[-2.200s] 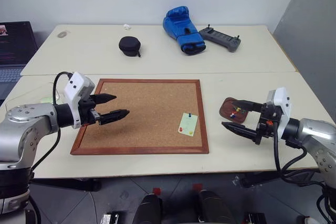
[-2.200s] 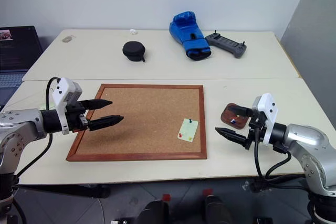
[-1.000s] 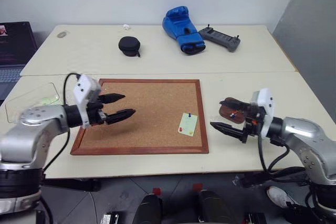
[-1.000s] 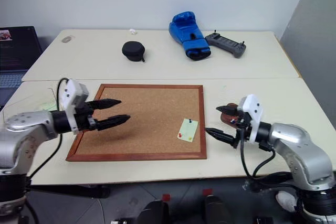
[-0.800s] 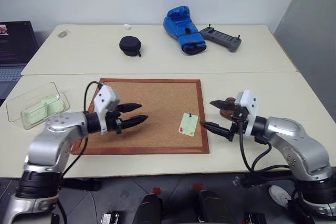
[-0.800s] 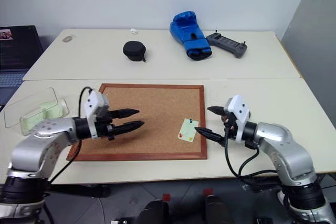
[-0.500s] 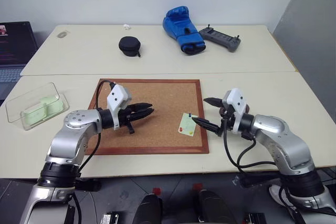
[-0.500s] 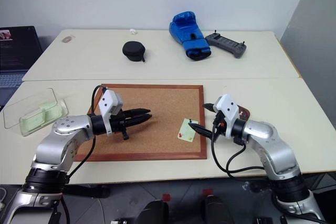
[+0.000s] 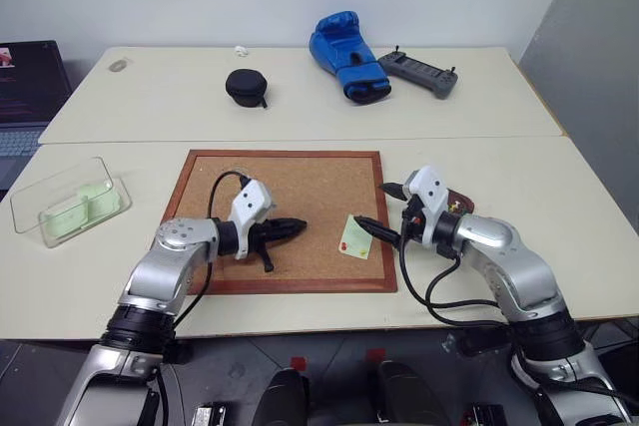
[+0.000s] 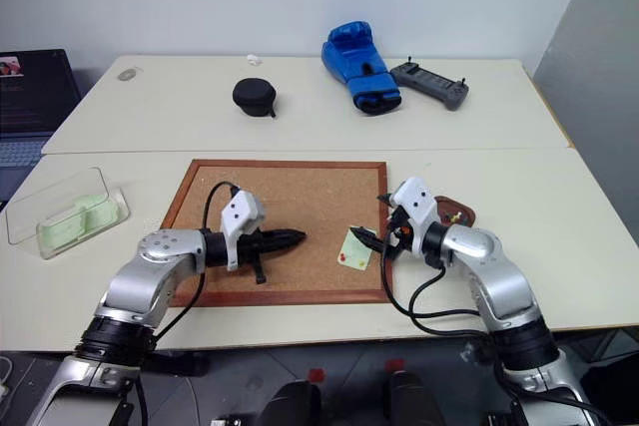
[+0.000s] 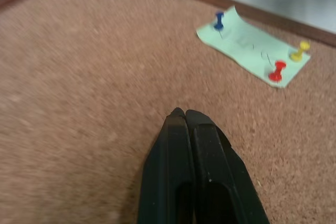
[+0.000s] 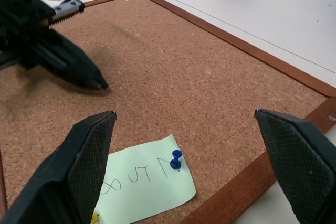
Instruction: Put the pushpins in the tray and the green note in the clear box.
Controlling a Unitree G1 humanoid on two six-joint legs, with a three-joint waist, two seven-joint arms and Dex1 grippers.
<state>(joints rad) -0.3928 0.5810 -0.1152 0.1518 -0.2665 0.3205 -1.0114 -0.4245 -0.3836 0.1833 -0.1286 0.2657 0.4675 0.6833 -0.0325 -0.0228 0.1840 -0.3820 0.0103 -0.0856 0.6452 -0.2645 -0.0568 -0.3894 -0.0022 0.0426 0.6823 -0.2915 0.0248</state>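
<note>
The left hand [image 11: 185,115] is closed on nothing over the cork board [image 9: 300,177], and the right hand [image 12: 181,129], fingers spread wide, hangs just over the green note [image 12: 144,182], hiding part of the tray [image 10: 461,214] in the head views. The note, pinned near the board's right edge by blue, red and yellow pushpins [image 11: 219,19], bears handwriting I cannot read with certainty. The clear box [image 9: 62,209], on the tabletop [image 9: 300,97] left of the board, holds pale green slips.

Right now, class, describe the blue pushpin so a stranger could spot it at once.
Find the big cork board in its wooden frame. Near its right edge lies a pale green note with handwriting. The blue pushpin stands at the middle of one short edge of that note; the red and yellow pins are at the opposite end.
</note>
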